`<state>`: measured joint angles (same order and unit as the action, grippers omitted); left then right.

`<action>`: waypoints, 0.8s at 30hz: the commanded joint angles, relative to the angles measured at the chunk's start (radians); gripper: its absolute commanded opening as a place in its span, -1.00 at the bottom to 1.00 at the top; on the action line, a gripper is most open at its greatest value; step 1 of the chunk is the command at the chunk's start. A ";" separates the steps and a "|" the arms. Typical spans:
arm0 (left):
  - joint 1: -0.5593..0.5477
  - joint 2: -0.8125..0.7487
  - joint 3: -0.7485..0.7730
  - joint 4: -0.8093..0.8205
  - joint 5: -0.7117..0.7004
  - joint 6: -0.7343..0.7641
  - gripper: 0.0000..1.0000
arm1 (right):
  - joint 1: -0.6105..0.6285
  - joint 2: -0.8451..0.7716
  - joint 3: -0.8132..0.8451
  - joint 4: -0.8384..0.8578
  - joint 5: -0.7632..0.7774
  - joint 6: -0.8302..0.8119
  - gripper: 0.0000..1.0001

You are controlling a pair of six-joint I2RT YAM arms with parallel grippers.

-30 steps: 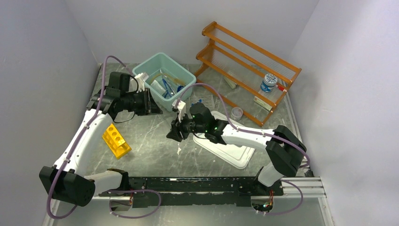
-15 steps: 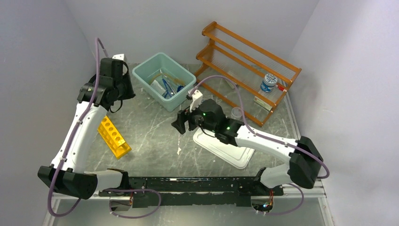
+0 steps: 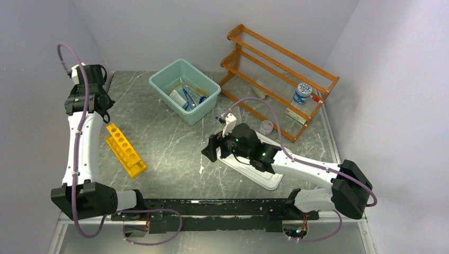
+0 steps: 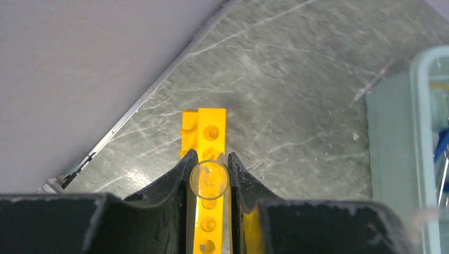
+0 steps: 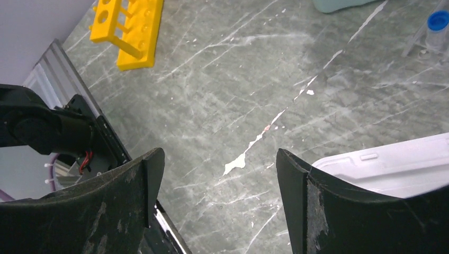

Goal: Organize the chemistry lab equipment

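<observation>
My left gripper point(image 4: 210, 156) is shut on a clear glass tube point(image 4: 209, 180), seen end-on between the fingers. It hangs high above the yellow holed test-tube rack point(image 4: 212, 129), which lies on the table at the left point(image 3: 126, 150). In the top view the left gripper point(image 3: 87, 101) is near the left wall. My right gripper point(image 5: 217, 169) is open and empty, well above bare table beside the white tray point(image 5: 386, 161); it sits mid-table in the top view point(image 3: 212, 150). A blue-capped vial point(image 5: 437, 25) stands beyond it.
A teal bin point(image 3: 159, 84) at the back holds several items, blue ones among them. The orange two-tier shelf point(image 3: 280, 58) stands back right with a blue-lidded jar point(image 3: 302, 92). A small clear jar point(image 3: 267, 127) sits before it. The white tray point(image 3: 265, 177) lies right of centre.
My left arm has swung from the teal bin to the far left and risen above the yellow rack. My right arm has drawn back to the right, towards the tray.
</observation>
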<state>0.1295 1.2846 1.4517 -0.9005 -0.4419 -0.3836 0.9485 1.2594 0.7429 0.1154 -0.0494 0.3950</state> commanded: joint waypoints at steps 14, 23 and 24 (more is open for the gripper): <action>0.098 -0.036 -0.262 0.298 -0.021 -0.060 -0.87 | -0.024 -0.038 -0.055 0.061 -0.043 0.024 0.61; 0.098 -0.041 -0.341 0.365 0.092 -0.073 -0.86 | -0.039 -0.028 -0.067 0.074 -0.054 0.028 0.61; 0.098 -0.041 -0.352 0.374 0.117 -0.078 -0.86 | -0.040 -0.026 -0.068 0.075 -0.055 0.028 0.61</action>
<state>0.2211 1.2472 1.1294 -0.6098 -0.4133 -0.4351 0.9176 1.2419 0.6857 0.1593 -0.0940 0.4206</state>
